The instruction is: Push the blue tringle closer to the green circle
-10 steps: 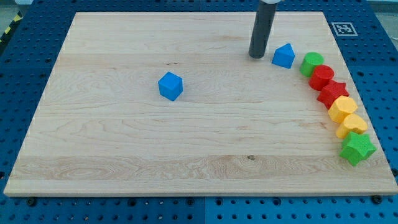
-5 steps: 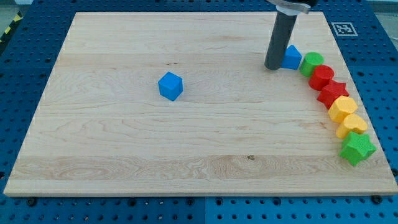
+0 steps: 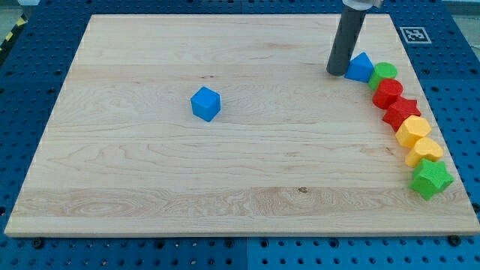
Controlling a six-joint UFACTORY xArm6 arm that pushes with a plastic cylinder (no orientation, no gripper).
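One dark rod stood nearly upright, my tip (image 3: 336, 73) touching the left side of the blue triangle (image 3: 361, 67), which pressed against the green circle (image 3: 385, 73) at the surface's (image 3: 150, 165) upper right. The rod carried no hand. Eight blocks lay there: two blue, two green, two red, two yellow.

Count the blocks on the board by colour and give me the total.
Blue: 2, the triangle and the cube
Green: 2, the circle and the star
Red: 2
Yellow: 2
Total: 8
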